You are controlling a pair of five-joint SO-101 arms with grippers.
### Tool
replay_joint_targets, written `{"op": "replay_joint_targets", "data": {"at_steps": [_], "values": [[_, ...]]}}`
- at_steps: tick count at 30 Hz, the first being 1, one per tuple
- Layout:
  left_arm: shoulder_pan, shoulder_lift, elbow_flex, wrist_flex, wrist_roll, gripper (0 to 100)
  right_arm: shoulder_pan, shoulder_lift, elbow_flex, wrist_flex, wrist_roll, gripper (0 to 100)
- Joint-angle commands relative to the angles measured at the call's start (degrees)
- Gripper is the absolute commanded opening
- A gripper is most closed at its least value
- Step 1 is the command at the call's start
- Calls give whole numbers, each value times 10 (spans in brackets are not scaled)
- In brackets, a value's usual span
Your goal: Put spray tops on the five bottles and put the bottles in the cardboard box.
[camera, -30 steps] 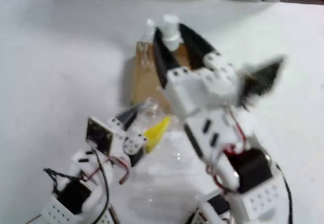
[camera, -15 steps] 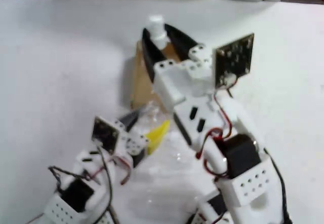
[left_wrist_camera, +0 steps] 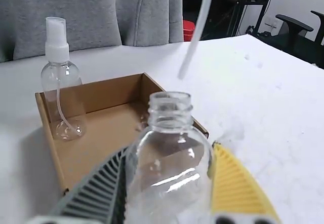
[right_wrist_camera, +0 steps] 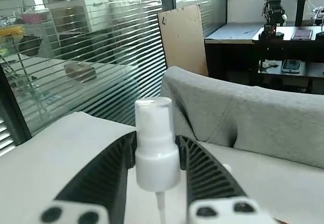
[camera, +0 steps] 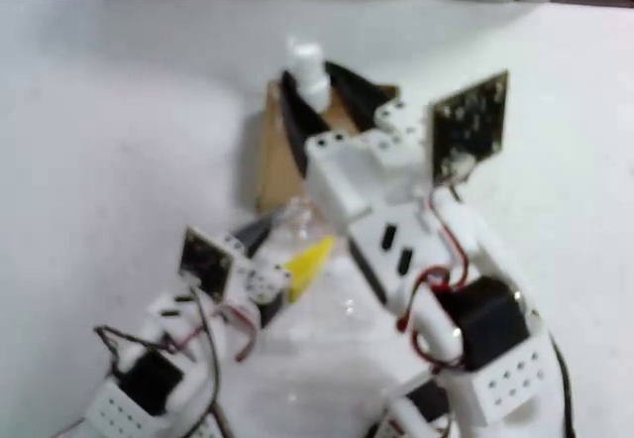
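Observation:
My left gripper (camera: 295,232) is shut on an uncapped clear bottle (camera: 293,222) just in front of the cardboard box (camera: 277,161). The left wrist view has this bottle (left_wrist_camera: 169,153) upright between the grey and yellow fingers, its neck open. Above the box, my right gripper (camera: 309,76) is shut on a white spray top (camera: 305,61). In the right wrist view the spray top (right_wrist_camera: 156,150) sits between the black fingers. Its thin dip tube (left_wrist_camera: 195,31) hangs above and beyond the bottle's neck. One capped bottle (left_wrist_camera: 61,82) stands in the box's far corner (left_wrist_camera: 101,127).
The white table (camera: 119,111) spreads wide on both sides of the box. Grey chair backs (left_wrist_camera: 101,11) line the table's far edge. The two arms' bases stand apart at the near edge.
My right gripper has carried the spray top to the left over the box and turned at the wrist, and has come down slightly. The left gripper and its bottle have barely moved.

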Motion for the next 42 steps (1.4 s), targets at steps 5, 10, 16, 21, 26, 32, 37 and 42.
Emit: {"op": "replay_joint_targets", "data": {"at_steps": [5,10,16,21,26,32,37,42], "values": [[1,-7,-7,-6,4,20,-6,-17,41,-27,-6,18],[1,-7,-7,-6,4,20,-6,-13,44,-64,-6,16],[1,-7,-7,-6,4,20,-7,-17,72,-59,-8,16],[1,-7,-7,-6,4,20,-7,-17,121,-64,-11,16],[1,-7,-6,-5,4,20,-21,-19,171,-63,-27,16],[-15,-7,-6,-6,4,20,-44,-73,224,-62,-47,16],[-27,-7,-6,-6,4,20,-46,-126,270,-60,-47,16],[-26,-7,-6,-6,4,20,-47,-173,326,-61,-47,16]]}}
